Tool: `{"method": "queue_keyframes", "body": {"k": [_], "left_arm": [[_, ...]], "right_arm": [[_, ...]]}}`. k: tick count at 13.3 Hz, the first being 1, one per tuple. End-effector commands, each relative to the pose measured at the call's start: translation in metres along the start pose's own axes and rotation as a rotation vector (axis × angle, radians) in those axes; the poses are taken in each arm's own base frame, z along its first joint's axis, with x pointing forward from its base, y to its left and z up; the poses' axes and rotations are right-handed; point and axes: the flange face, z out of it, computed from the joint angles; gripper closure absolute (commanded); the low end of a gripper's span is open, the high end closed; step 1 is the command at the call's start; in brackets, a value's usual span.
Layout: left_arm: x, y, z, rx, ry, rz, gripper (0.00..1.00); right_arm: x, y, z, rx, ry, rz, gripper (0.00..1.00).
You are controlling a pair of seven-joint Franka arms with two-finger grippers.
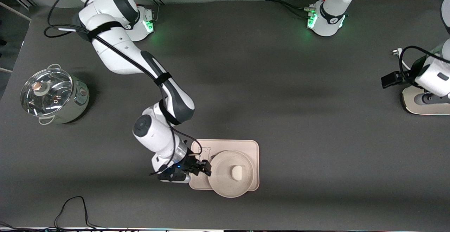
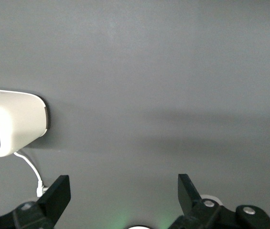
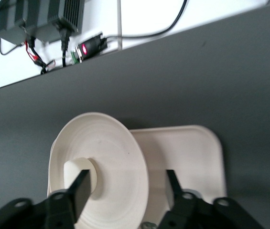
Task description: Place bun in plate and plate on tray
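The round cream plate (image 1: 225,184) lies on the rectangular tray (image 1: 251,147) and overhangs the tray's edge nearest the front camera. The small off-white bun (image 1: 236,172) sits in the plate's middle. My right gripper (image 1: 202,167) is open, raised above the plate's rim on the side toward the right arm's end of the table. In the right wrist view the gripper (image 3: 126,191) is above the rim of the plate (image 3: 115,148), with the bun (image 3: 77,167) by one finger and the tray (image 3: 187,152) under the other. My left gripper (image 2: 123,191) is open and empty and waits over bare table.
A cream-white pot with a glass lid (image 1: 52,95) stands at the right arm's end of the table. A cream toaster (image 1: 422,105) with a white cord stands at the left arm's end and also shows in the left wrist view (image 2: 10,121). A black cable (image 1: 74,207) lies near the front edge.
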Motion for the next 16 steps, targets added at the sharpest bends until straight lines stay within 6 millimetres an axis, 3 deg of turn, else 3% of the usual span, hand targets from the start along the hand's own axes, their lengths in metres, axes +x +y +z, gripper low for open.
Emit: {"method": "queue_keyframes", "body": {"k": [1, 3, 8, 9, 10, 12, 14, 16], "left_arm": [[-0.021, -0.012, 0.003, -0.082, -0.013, -0.042, 0.0], [-0.029, -0.013, -0.005, -0.079, -0.019, -0.034, 0.0], [-0.031, -0.002, -0.018, -0.01, -0.007, -0.008, 0.0], [-0.033, -0.002, -0.025, -0.01, -0.012, -0.008, 0.0], [-0.034, -0.001, -0.031, -0.011, -0.012, -0.007, 0.0], [-0.034, -0.004, -0.032, -0.012, -0.012, -0.009, 0.0], [-0.033, -0.001, -0.031, -0.011, -0.015, -0.007, 0.0], [-0.031, -0.003, -0.024, -0.014, -0.028, -0.011, 0.0]], "right_arm": [[-0.004, 0.036, -0.098, -0.102, -0.069, -0.076, 0.0], [-0.006, 0.086, -0.159, -0.218, -0.163, -0.107, 0.0], [-0.019, 0.154, -0.337, -0.266, -0.296, -0.181, 0.0], [-0.024, 0.164, -0.369, -0.265, -0.323, -0.15, 0.0], [-0.031, 0.161, -0.396, -0.258, -0.331, -0.148, 0.0], [-0.047, 0.151, -0.441, -0.33, -0.314, -0.181, 0.0], [-0.058, 0.154, -0.479, -0.349, -0.296, -0.138, 0.0], [-0.058, 0.156, -0.481, -0.364, -0.296, -0.119, 0.0]]}}
